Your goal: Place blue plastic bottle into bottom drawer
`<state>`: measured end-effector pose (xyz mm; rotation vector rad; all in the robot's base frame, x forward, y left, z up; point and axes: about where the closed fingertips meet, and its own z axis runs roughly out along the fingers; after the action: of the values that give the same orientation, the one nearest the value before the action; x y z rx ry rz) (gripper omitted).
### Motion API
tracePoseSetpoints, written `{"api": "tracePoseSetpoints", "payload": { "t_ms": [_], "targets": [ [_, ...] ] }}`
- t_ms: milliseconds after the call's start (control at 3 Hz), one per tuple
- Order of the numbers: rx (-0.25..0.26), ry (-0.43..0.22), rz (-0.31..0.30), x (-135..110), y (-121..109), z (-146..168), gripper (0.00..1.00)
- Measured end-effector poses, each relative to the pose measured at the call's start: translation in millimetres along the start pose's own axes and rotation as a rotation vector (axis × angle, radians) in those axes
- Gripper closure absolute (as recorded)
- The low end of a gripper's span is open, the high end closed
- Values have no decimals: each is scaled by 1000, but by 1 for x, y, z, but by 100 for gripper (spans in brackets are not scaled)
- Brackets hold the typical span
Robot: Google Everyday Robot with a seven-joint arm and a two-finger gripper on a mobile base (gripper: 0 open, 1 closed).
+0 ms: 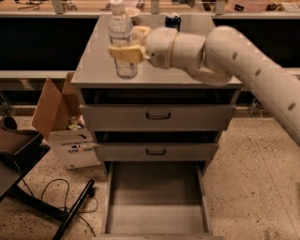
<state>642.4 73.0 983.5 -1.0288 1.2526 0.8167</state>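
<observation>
The blue plastic bottle (121,40), clear with a white cap and pale label, is held upright in the air above the front left of the grey cabinet top (96,65). My gripper (125,44) reaches in from the right and is shut on the bottle around its middle, one pale finger (125,53) in front, the other behind. The bottom drawer (156,201) is pulled out below, a shallow grey tray with a bare floor.
A dark blue can (172,20) and a white bowl (131,11) stand at the back of the cabinet top. Two upper drawers (158,117) with black handles are slightly ajar. An open cardboard box (63,124) sits on the floor at left, beside a black stand (28,187).
</observation>
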Motion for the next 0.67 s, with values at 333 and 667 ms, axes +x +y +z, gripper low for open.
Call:
{"api": "tracePoseSetpoints", "payload": {
  "t_ms": [333,667],
  "targets": [
    [55,18,80,52,30,-30,100],
    [58,48,160,137,74,-40,100]
  ]
}}
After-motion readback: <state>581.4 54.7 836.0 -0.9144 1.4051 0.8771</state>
